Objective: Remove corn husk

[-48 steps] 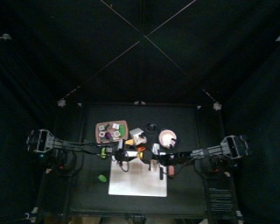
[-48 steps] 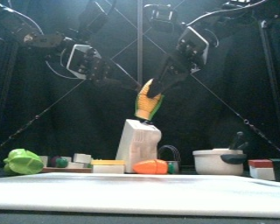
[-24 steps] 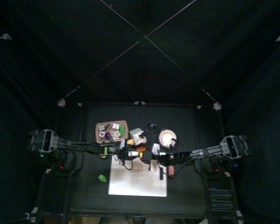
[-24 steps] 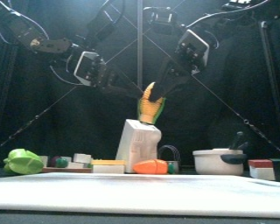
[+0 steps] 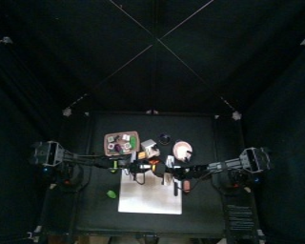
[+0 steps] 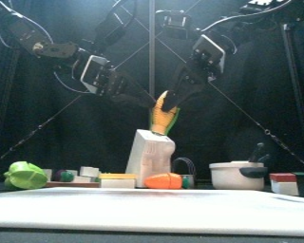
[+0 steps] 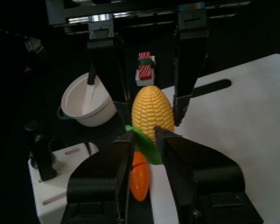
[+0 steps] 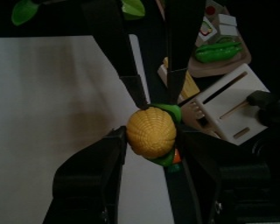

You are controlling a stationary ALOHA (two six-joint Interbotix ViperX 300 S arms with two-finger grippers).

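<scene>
The corn [image 6: 161, 109] is hanging in mid-air above the desk [image 6: 152, 211], pinched by the right end effector [image 8: 154, 140]. It looks firm and light, its green husk [image 7: 146, 144] soft; the left end effector [image 7: 146, 109] is flanking it.

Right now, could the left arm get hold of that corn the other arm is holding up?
Probably yes. The corn sits in the right fingers, and the left fingers stand to either side of it with nothing between.
</scene>
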